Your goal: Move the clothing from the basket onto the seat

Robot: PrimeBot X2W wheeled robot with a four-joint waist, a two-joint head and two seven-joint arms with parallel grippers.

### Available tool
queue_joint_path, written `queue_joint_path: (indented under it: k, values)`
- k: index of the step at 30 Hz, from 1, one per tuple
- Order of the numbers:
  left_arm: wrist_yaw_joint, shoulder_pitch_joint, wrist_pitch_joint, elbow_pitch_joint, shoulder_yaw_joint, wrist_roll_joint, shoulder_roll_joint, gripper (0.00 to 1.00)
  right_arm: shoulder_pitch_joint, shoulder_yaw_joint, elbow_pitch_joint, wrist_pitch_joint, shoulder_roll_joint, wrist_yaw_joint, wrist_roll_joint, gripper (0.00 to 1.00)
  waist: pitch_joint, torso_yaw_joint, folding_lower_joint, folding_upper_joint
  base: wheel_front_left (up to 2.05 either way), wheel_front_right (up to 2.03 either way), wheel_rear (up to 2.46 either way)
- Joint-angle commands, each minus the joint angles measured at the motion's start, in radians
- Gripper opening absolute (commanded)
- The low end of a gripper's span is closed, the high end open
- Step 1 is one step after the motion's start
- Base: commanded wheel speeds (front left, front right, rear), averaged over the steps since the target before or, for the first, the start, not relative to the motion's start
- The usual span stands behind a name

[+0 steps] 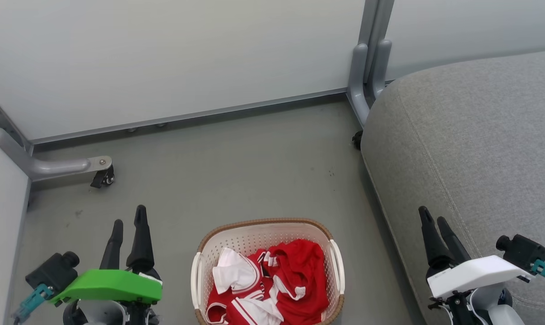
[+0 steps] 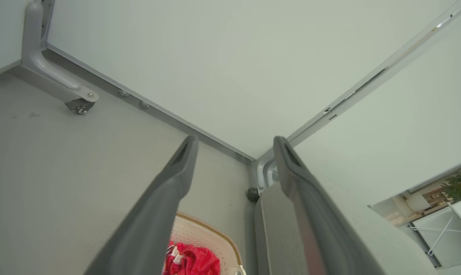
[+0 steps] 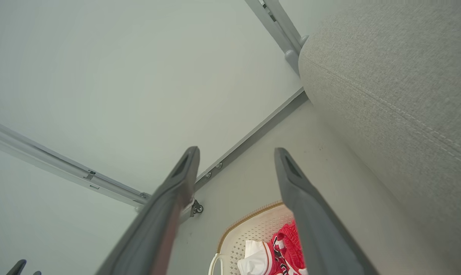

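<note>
Okay, you're hovering the left gripper (image 1: 128, 215) and right gripper (image 1: 431, 214) either side of the basket (image 1: 263, 222), both with jaws spread, empty, probably readying a reach. Bunched red-and-white jerseys (image 1: 299, 271) are lying inside it; grey sofa seat (image 1: 480, 135) is sitting just right, beyond.

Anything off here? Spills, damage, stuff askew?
Nothing stands out. The red and white clothing lies bunched inside the basket, which stands upright on the floor beside the seat, nothing spilled. Left gripper and right gripper are open and hold nothing.
</note>
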Motion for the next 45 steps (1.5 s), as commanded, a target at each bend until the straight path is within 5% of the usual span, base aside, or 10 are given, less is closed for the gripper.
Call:
queue_joint_path:
  k: [1,45]
  values:
    - [0.008,0.0,-0.011,-0.019,-0.013,0.045,0.014,1.0,0.002,0.006,-0.019,-0.012,-0.007,0.0,-0.039,1.0,0.0,0.0,0.0,0.0,0.0,0.0,0.0]
    - [0.019,0.039,-0.129,-0.05,-0.08,0.468,0.008,1.0,0.033,0.07,-0.076,-0.131,-0.012,0.0,-0.493,1.0,0.002,-0.002,0.0,0.0005,0.0,0.0,0.0]
